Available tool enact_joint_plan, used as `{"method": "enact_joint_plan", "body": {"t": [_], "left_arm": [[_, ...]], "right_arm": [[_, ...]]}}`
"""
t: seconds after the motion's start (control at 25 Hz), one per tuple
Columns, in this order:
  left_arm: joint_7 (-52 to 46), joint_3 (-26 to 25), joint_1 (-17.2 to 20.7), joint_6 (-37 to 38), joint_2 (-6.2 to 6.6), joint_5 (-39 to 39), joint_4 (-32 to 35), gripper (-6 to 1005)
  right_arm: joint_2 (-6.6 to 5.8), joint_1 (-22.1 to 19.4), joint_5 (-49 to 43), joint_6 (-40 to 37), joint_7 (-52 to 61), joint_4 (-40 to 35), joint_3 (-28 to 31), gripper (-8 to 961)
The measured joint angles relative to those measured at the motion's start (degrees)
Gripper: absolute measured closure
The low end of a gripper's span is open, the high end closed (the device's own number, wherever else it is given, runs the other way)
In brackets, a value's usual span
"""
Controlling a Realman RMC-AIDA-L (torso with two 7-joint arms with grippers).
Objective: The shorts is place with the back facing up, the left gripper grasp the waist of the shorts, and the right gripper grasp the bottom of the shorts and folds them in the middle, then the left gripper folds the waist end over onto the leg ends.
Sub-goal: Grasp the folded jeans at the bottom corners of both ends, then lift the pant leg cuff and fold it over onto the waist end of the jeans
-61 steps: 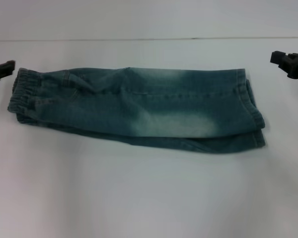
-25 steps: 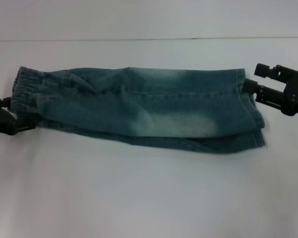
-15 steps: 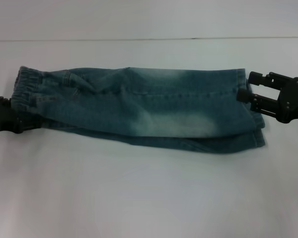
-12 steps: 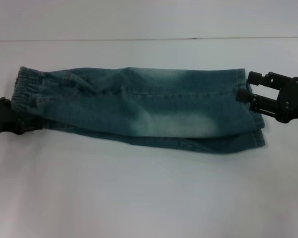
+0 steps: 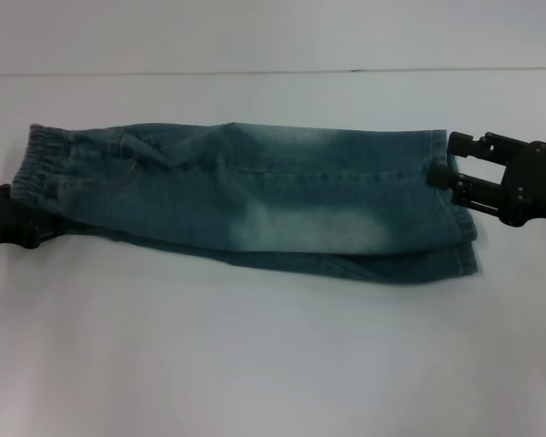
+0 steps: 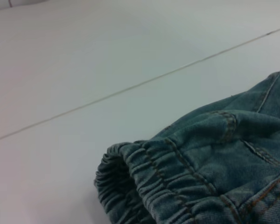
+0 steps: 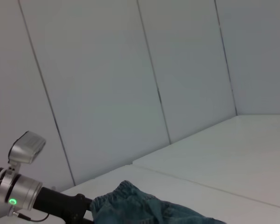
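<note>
The shorts point(image 5: 246, 200) lie folded lengthwise on the desk point(image 5: 273, 364); left gripper point(image 5: 23, 228) open at the waist point(image 5: 38, 168), starting to close, right gripper point(image 5: 450, 173) open at the hems — lift only the left, sweeping high enough to clear.

Shorts point(image 5: 255, 196): washed denim cloth, matt, faded pale patches; waist point(image 6: 144, 182) gathered, ribbed, stitched. Counter point(image 5: 273, 364): smooth, matt white. Right gripper point(image 5: 450, 164): matt black plastic.
</note>
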Motion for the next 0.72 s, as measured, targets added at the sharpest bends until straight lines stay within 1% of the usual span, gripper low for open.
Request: {"method": "enact_joint_plan", "body": {"t": [0.08,0.2,0.4,0.48,0.6,0.68,0.72], "left_arm": [[0.0,0.1,0.0,0.0,-0.03,0.0,0.0,304],[0.0,0.2,0.0,0.3,-0.22,0.2,0.4,343],[-0.2,0.3,0.0,1.8,-0.26,0.1,0.6,382],[-0.3,0.2,0.0,2.5,-0.27,0.1,0.9,409],[-2.7,0.4,0.7,6.4,-0.50,0.3,4.9,464],[-5.2,1.2,1.6,9.5,-1.01,0.5,9.2,501],[-6.2,1.8,2.1,10.7,-1.31,0.6,11.3,543]], "right_arm": [[-0.02,0.0,-0.4,0.0,-0.1,-0.2,-0.7,283],[-0.05,0.4,-3.5,-0.9,-0.1,-1.5,-2.4,283],[0.17,3.0,-8.5,-2.1,0.5,-2.3,-5.9,284],[0.19,3.3,-8.8,-2.1,0.5,-2.1,-6.4,284],[0.27,3.9,-9.0,-1.9,0.5,-1.9,-7.9,283],[0.32,4.2,-8.9,-1.8,0.5,-1.9,-8.4,282],[0.34,4.2,-8.9,-1.8,0.6,-1.8,-8.5,282]]}}
